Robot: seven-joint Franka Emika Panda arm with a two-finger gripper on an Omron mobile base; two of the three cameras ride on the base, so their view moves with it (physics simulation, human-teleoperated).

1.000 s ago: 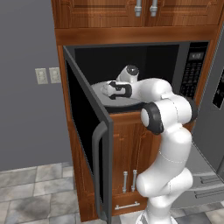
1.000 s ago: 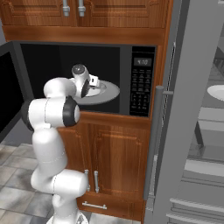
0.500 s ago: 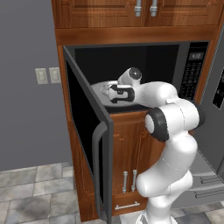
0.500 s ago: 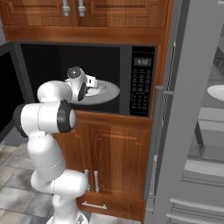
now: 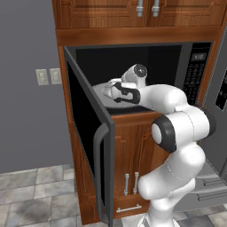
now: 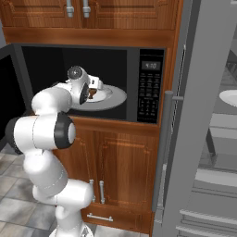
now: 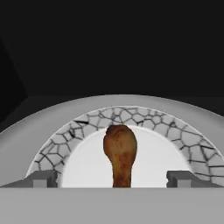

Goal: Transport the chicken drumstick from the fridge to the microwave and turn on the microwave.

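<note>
Hand view: golden-brown chicken drumstick point(image 7: 120, 155), thick end up, on plate point(image 7: 175, 142).

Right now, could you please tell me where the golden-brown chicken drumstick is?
In the hand view, the golden-brown chicken drumstick lies on a white plate with a cracked-pattern rim, inside the microwave.

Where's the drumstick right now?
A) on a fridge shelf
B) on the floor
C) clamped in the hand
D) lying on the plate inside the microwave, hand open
D: the chicken drumstick lies on the plate in the microwave, with the hand open and its fingertips apart on either side.
</note>
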